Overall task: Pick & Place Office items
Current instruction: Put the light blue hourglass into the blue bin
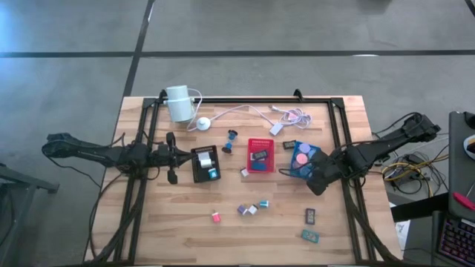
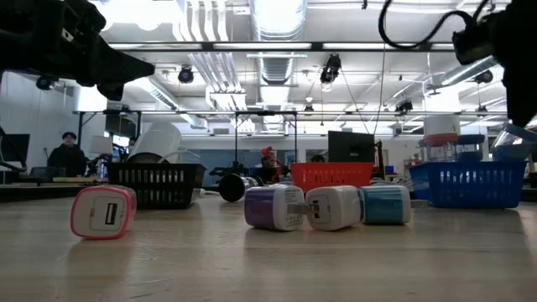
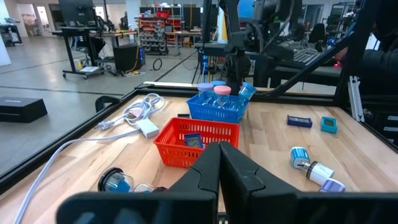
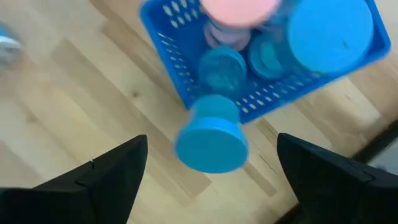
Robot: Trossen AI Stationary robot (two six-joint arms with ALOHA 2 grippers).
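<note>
A blue spool-shaped item point(image 4: 211, 138) sits between the right hand's point(image 4: 211, 180) spread fingers, over the blue tray's point(image 4: 186, 87) rim.

From above, the two small dark pieces point(image 1: 310, 216) near the worktop's point(image 1: 185, 222) front edge look like digital displays. The blue basket's point(image 4: 180, 68) far corners are cut off in the right wrist view, where a blue spool-shaped piece point(image 4: 212, 138) is blurred.

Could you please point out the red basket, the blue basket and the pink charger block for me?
red plastic mesh basket point(image 3: 214, 127), left wrist view, near rim.
blue plastic mesh basket point(image 2: 470, 185), low view, front wall.
pink and white charger block point(image 2: 102, 211), low view, front face.
</note>
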